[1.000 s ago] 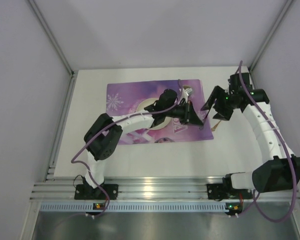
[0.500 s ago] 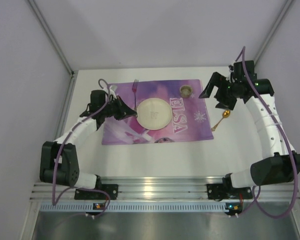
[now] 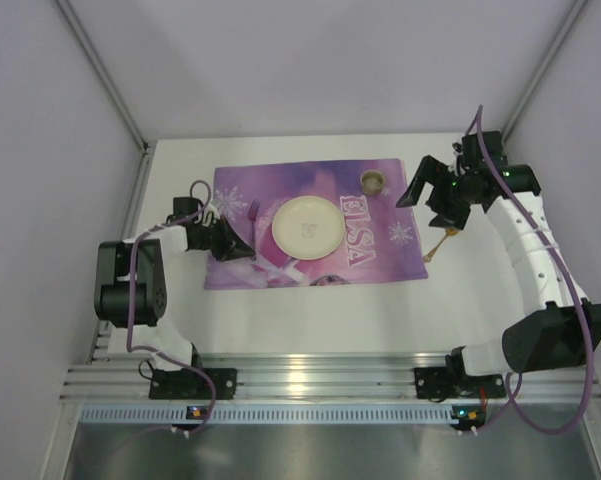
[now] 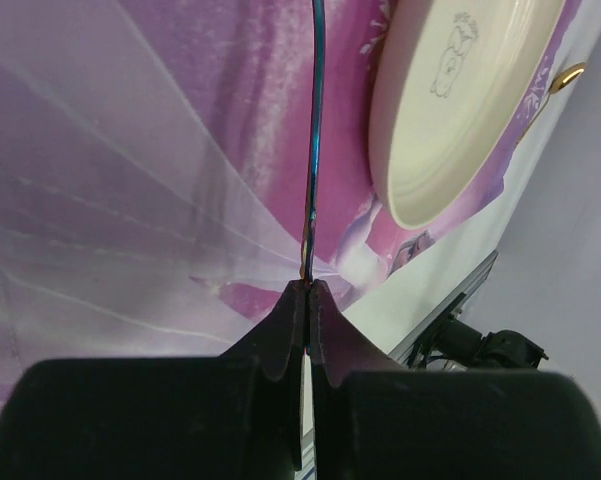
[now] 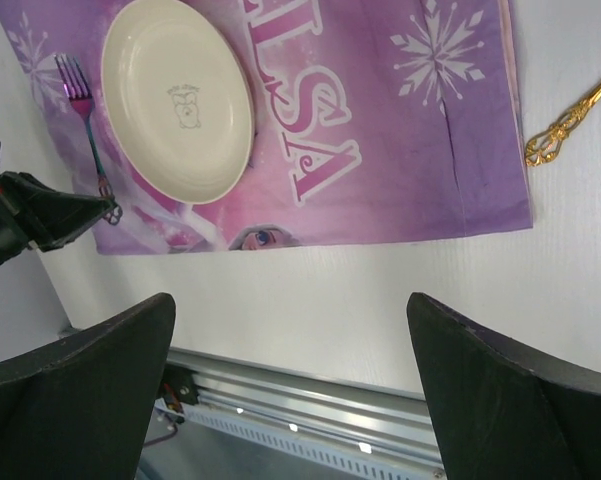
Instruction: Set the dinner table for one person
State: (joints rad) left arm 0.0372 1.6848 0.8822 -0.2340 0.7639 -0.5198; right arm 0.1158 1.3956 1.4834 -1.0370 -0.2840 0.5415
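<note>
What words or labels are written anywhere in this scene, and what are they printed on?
"ELSA": large white-edged pink letters on the purple snowflake placemat, to the right of the plate.
Plate centre: a small printed drawing; any lettering there is too small to read.
Nothing else readable in any view.

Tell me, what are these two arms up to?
They are setting a place for one. The left gripper is shut on the handle end of a fork on the purple placemat, just left of the plate. The right gripper hangs open above the table, near a gold spoon lying off the mat. A cup stands behind.
</note>
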